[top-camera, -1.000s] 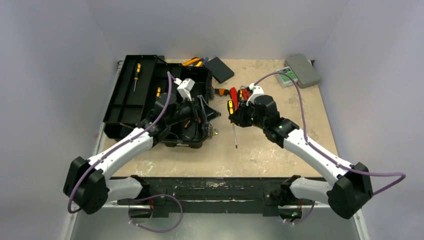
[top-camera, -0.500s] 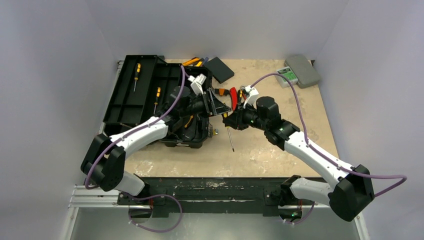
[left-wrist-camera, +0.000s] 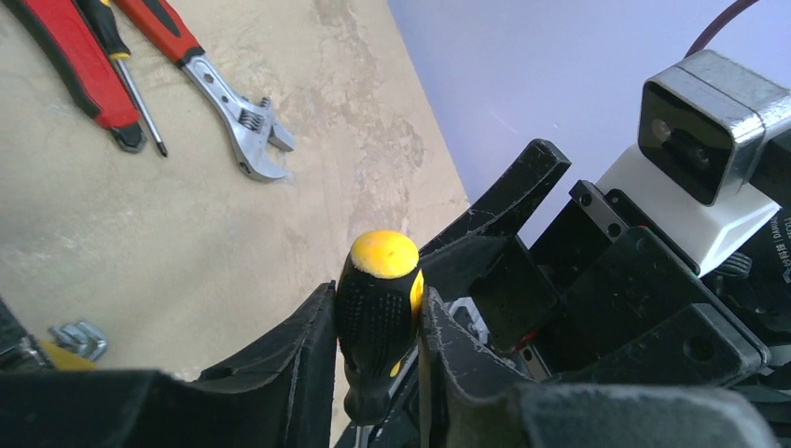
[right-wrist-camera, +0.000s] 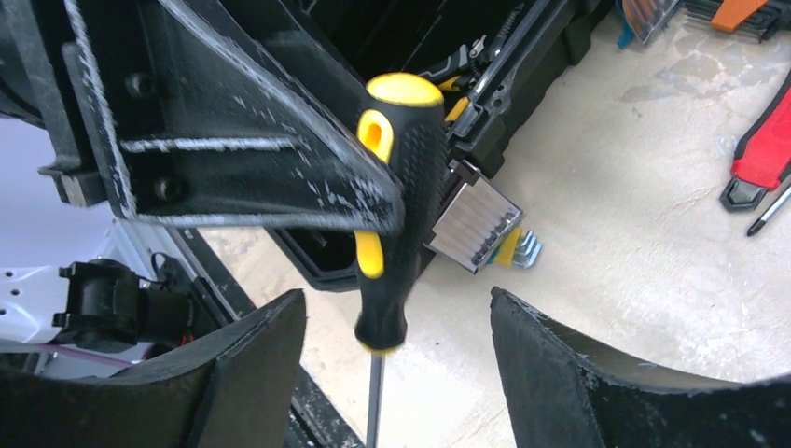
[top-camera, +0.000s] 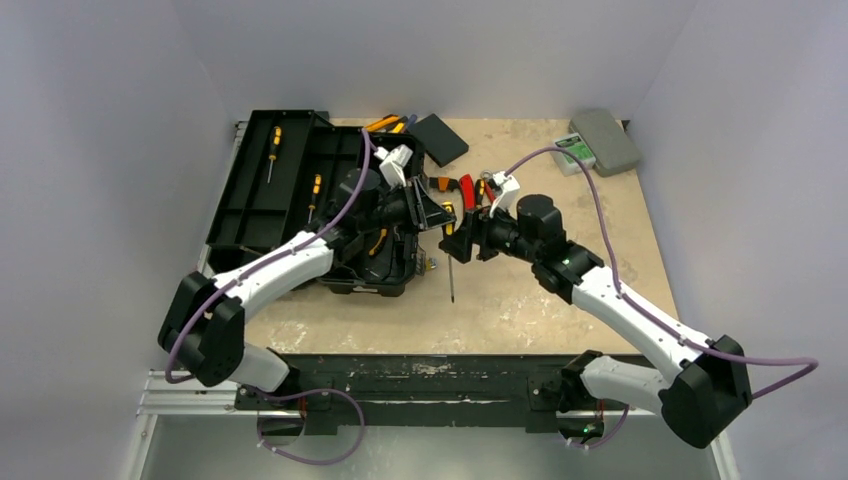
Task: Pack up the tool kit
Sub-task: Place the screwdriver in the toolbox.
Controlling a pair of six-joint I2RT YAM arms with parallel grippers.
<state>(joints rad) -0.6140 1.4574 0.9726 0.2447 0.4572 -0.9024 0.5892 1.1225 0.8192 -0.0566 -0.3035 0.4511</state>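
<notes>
Nearest the arm bases, the table (top-camera: 560,310) is bare board. Just beyond, the black-and-yellow screwdriver (top-camera: 451,268) hangs between the two arms with its yellow cap up and its thin shaft pointing down. It is out of the toolbox, just off that box's right-hand corner.

The left gripper (left-wrist-camera: 376,329) is closed on the handle, one dark finger (left-wrist-camera: 300,359) pressed against each side. The right gripper (right-wrist-camera: 396,373) faces it with its jaws spread wide. Its fingers (right-wrist-camera: 583,378) flank the handle without touching it, so only the left one has hold of the tool.

A folding set of hex keys (right-wrist-camera: 485,229) lies on the board by the toolbox corner, under and behind the handle.

The large black toolbox (top-camera: 255,215) lies open on the left half of the table. Two small yellow-handled screwdrivers (top-camera: 273,140) rest in its left part. The left arm reaches across its right part and hides much of the inside there.

Farther back, a red utility knife, a slim screwdriver (left-wrist-camera: 126,70) and an adjustable wrench (left-wrist-camera: 238,107) lie loose on the board, close beside one another and behind both grippers.

At the far edge sit a small flat black box (top-camera: 439,138) near some orange-handled tools (top-camera: 385,123), and in the far right corner a grey case (top-camera: 606,140) with a green-labelled device (top-camera: 574,150).
</notes>
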